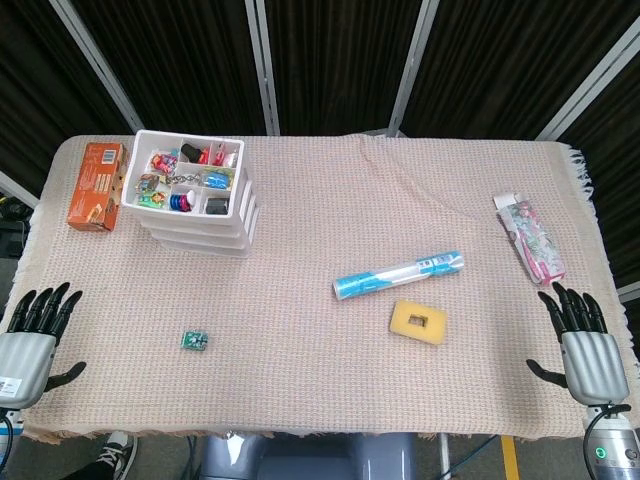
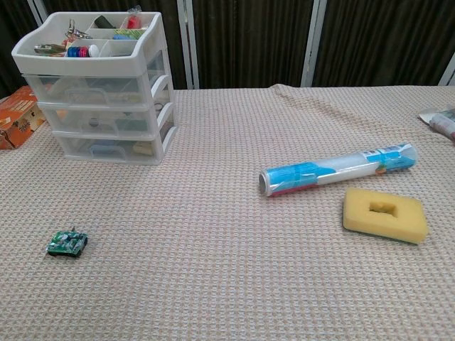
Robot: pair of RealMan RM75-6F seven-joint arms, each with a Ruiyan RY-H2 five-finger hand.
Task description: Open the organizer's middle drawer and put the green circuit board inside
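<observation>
The green circuit board (image 1: 195,341) sits loose on the cloth, well in front of the white drawer organizer (image 1: 193,192), whose drawers look shut. Left hand (image 1: 33,337) and right hand (image 1: 582,345) hover above the table's near edge, fingers spread, holding nothing.

Beige woven tablecloth (image 1: 330,200) covers the table before dark curtains (image 1: 330,60).

We see open cloth between our left hand (image 1: 32,335) and the green circuit board (image 1: 195,341), nothing standing between. From the board up to the organizer (image 1: 192,192), the path is bare too, and its 3 drawer fronts face clear cloth. The orange box (image 1: 95,185) crowds the organizer's left side. The blue tube (image 1: 398,275) and yellow sponge (image 1: 419,322) lie well right.
</observation>
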